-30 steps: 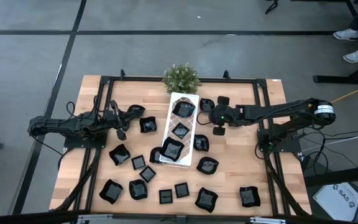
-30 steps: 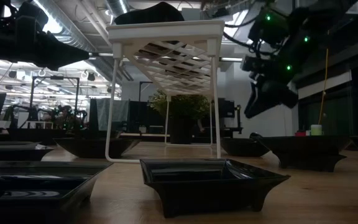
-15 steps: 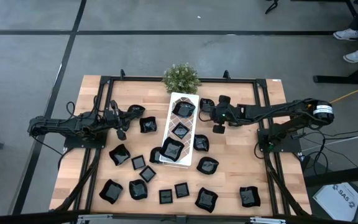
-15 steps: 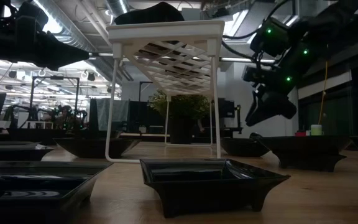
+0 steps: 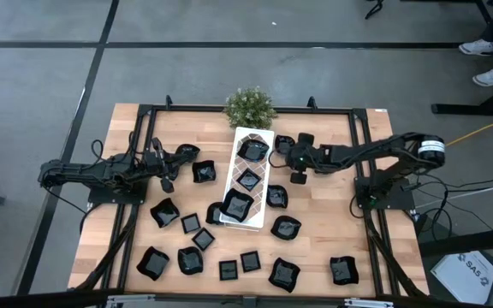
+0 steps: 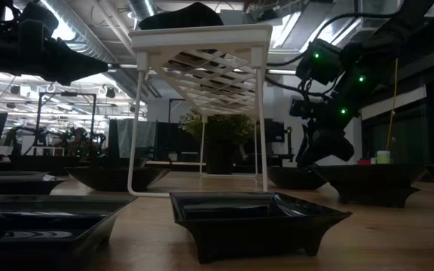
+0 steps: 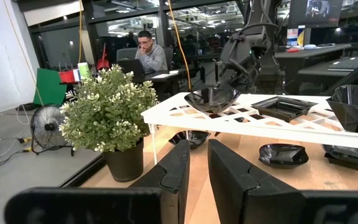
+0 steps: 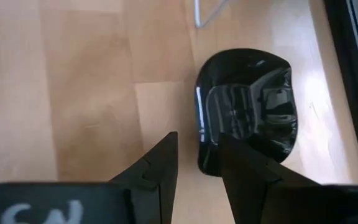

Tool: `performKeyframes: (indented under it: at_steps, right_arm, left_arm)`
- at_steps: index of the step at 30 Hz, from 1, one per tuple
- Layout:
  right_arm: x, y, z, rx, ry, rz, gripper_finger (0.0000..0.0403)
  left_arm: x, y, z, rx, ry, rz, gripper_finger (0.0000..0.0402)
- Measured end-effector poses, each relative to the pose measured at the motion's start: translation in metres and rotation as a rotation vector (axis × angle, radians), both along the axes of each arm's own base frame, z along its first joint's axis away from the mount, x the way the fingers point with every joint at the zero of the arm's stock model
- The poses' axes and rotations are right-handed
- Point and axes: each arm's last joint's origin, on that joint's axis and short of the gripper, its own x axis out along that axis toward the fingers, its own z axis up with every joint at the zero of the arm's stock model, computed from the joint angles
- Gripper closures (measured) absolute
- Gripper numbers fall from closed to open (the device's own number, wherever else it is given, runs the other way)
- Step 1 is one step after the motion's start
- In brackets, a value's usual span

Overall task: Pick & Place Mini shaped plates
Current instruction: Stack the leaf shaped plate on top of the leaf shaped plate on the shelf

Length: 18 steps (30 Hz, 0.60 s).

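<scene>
Several mini shaped plates, small glossy black dishes, lie scattered on the wooden table, such as a square one (image 5: 163, 212). Three more sit on the white lattice tray (image 5: 263, 175), which stands on thin legs (image 6: 138, 128) at the middle. My right gripper (image 8: 197, 158) is open and slants down over the near rim of a rounded plate (image 8: 253, 106), which lies on the wood just right of the tray's far end (image 5: 284, 141). It hangs above that plate in the low view (image 6: 319, 154), touching nothing. My left gripper (image 7: 199, 171) waits at the left, level, a narrow gap between its fingers.
A small potted plant (image 5: 249, 107) stands at the tray's far end. More black plates lie right of the tray (image 5: 286, 227) and along the near side (image 5: 285, 274). Bare wood shows at the table's near right (image 5: 349, 218). A person sits in the room beyond (image 7: 146, 53).
My right gripper has come down toward the table and moved a little toward the tray, closing on the rounded plate beside the tray's far end. The gap between its fingers is unchanged. No plate has moved.
</scene>
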Motion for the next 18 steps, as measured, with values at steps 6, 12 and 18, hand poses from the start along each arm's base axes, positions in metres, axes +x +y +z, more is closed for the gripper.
performKeyframes:
  at_steps: [6, 12, 18]
  right_arm:
    - [0.0002, -0.0054, -0.0011, 0.003, -0.004, 0.003, 0.0289]
    - [-0.0003, -0.0072, -0.0012, 0.018, -0.007, 0.012, 0.0289]
    - [0.0002, -0.0066, -0.0013, 0.038, -0.015, 0.029, 0.0289]
  left_arm:
    - [0.0, 0.0, 0.0, 0.0, 0.0, 0.0, 0.0346]
    - [0.0, 0.0, 0.0, 0.0, 0.0, 0.0, 0.035]
    - [0.0, 0.0, 0.0, 0.0, 0.0, 0.0, 0.0347]
